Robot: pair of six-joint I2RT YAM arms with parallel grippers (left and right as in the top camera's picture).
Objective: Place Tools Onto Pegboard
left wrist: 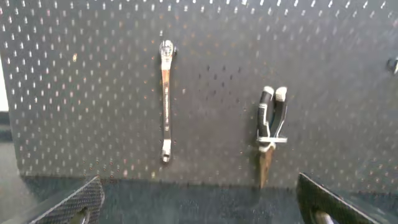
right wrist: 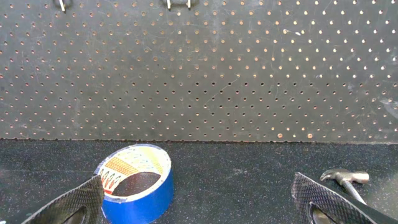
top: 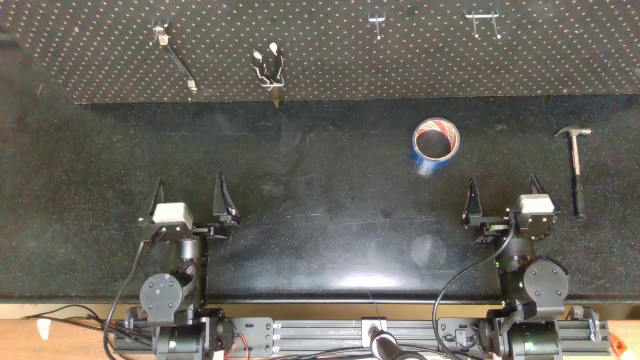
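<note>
Blue tape roll (right wrist: 135,180) and hammer (right wrist: 345,177) on tabletop (right wrist: 236,174), right wrist view; left wrist view: wrench (left wrist: 166,99), pliers (left wrist: 272,124) hung on pegboard (left wrist: 74,93). Both arms' jaws spread, empty.

Glossy blue tape roll (right wrist: 138,182), metal wrench (left wrist: 166,99)

Wrench (left wrist: 165,99), pliers (left wrist: 272,124) hang on pegboard (top: 400,60); tape roll (top: 436,146) left of hammer (top: 574,165) on table (top: 320,195)

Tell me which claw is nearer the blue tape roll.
Right. The right claw sits open just short of the blue tape roll, slightly to its right; the left claw is far off to the roll's left.
</note>
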